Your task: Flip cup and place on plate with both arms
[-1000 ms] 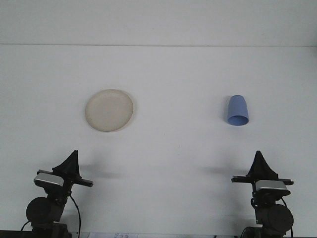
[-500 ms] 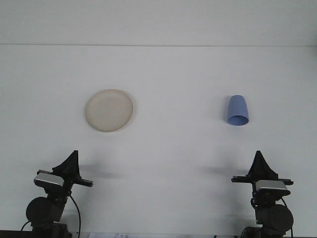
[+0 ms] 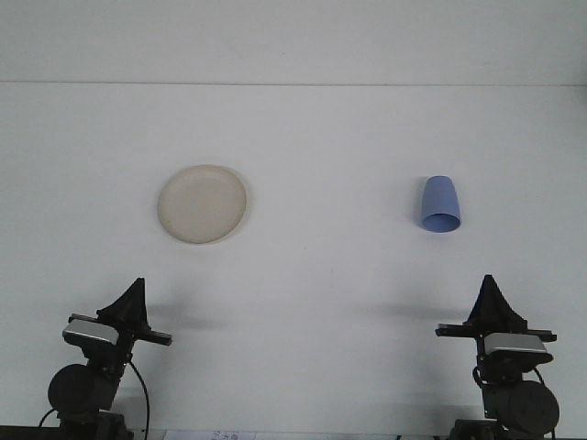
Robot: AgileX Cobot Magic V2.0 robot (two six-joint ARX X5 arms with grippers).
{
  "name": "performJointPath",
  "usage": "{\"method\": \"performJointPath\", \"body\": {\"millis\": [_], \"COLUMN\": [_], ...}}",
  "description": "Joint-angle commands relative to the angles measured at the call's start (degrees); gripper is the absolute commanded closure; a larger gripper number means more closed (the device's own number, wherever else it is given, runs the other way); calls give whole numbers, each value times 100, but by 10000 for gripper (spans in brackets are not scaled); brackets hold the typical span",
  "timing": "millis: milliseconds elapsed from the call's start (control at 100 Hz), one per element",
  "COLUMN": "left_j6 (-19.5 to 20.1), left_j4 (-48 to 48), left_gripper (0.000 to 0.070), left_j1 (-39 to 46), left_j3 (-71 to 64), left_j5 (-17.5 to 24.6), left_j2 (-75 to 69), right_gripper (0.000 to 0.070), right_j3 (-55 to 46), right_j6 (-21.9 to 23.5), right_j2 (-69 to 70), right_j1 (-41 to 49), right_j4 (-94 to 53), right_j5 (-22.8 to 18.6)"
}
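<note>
A: The right end effector (image 3: 493, 286) has shifted a little rightward and higher; the left end effector (image 3: 136, 289) hasn't moved.

B: Anything between them and the objects?

A: Only bare white surface (image 3: 321, 275). One blue cup (image 3: 439, 204) lies on its side ahead of the right end effector; one cream plate (image 3: 202, 203) lies ahead of the left, well apart.

B: Fingers?

A: Closed on both.

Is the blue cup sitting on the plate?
No, the blue cup lies on the bare table, far to the right of the plate.
</note>
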Motion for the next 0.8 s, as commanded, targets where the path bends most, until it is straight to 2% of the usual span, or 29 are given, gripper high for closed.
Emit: {"method": "performJointPath", "body": {"millis": [0, 190, 340, 660, 710, 780, 790], "left_j6": [-11, -11, -11, -11, -11, -11, -11], "left_j4": [57, 57, 57, 57, 55, 55, 55], "left_gripper": [686, 686, 686, 686, 686, 686, 686], "left_j1": [-4, -4, -4, -4, -4, -4, -4], "left_j3": [-109, -111, -111, -111, -111, -111, -111], "left_j5": [2, 2, 2, 2, 2, 2, 2], "left_j2": [-9, -9, -9, -9, -9, -9, -9], "right_gripper": [700, 700, 700, 696, 653, 501, 461], "right_j3": [496, 1888, 2643, 2857, 2857, 2857, 2857], "right_j6": [2, -2, -2, 37, 37, 37, 37], "right_j2": [245, 1604, 2592, 3510, 3604, 3744, 3762], "right_j1": [2, 2, 2, 2, 2, 2, 2], "right_j4": [-614, -1932, -2247, -1947, -1930, -1930, -1930], "right_j5": [11, 146, 149, -2, -2, 0, 0]}}
